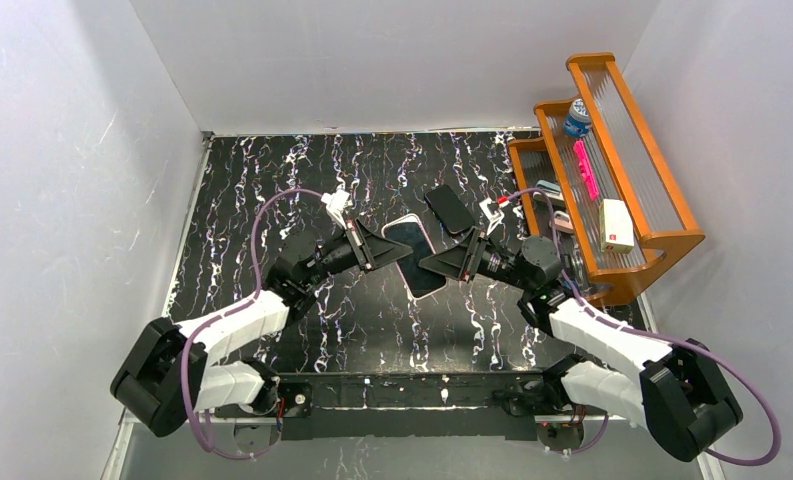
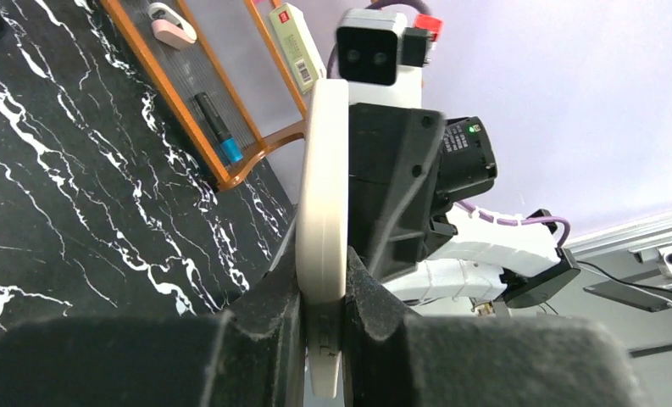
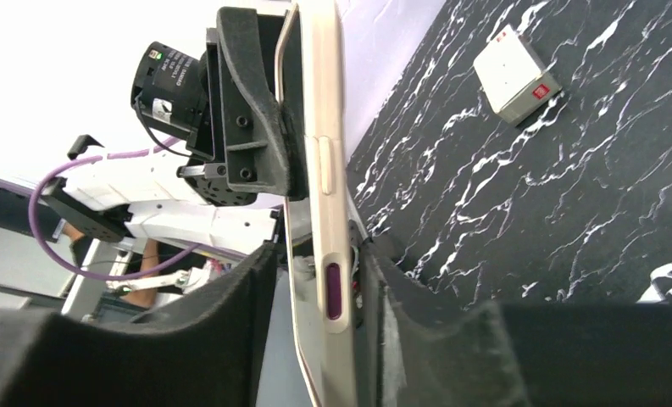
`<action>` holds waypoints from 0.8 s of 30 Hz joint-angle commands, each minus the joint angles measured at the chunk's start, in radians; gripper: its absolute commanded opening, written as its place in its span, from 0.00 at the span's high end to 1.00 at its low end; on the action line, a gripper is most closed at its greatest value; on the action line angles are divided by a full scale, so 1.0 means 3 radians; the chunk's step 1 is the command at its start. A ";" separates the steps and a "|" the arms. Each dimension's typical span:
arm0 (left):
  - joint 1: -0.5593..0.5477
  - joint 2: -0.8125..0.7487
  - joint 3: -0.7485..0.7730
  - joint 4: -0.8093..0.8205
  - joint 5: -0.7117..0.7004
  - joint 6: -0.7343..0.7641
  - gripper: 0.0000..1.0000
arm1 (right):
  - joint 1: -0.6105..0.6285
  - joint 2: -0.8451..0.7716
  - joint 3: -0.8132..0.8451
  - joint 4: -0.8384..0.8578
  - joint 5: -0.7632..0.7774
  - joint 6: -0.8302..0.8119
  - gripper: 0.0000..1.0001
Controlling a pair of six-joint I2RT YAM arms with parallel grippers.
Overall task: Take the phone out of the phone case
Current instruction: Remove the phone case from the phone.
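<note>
The table (image 1: 372, 320) was black marble laced with white veins, closed in by plain white walls (image 1: 72, 150) on the left, back and right. A wooden rack (image 1: 672, 215) stood along the right edge, holding a blue-capped bottle (image 1: 576, 118), a pink pen (image 1: 585, 168) and a white box (image 1: 617, 225).

Over the middle of the table, the phone (image 1: 412, 245) sat inside its pale phone case (image 2: 324, 195), lifted off the surface between the two arms. The left gripper (image 1: 387, 252) was clamped on the left edge of the case, its fingers (image 2: 281, 322) pressed to both faces. The right gripper (image 1: 442, 262) was opening around the opposite edge.

Another phone (image 1: 449, 208), dark, lay flat on the marble just behind them. A small white block (image 3: 514, 72) with a red mark rested farther off.
</note>
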 commanded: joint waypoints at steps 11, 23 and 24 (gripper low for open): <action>-0.0009 -0.0640 -0.0431 -0.0025 -0.1280 -0.0296 1.00 | 0.0076 -0.0400 -0.0115 -0.0022 0.0207 -0.0361 0.01; -0.0019 -0.1039 -0.0610 0.0023 -0.1850 -0.0834 1.00 | 0.0697 -0.0049 -0.0187 0.0572 0.0656 -0.0394 0.04; -0.0023 -0.1071 -0.0626 0.0026 -0.1867 -0.0857 1.00 | 0.0747 0.0005 -0.0178 0.0629 0.0683 -0.0380 0.05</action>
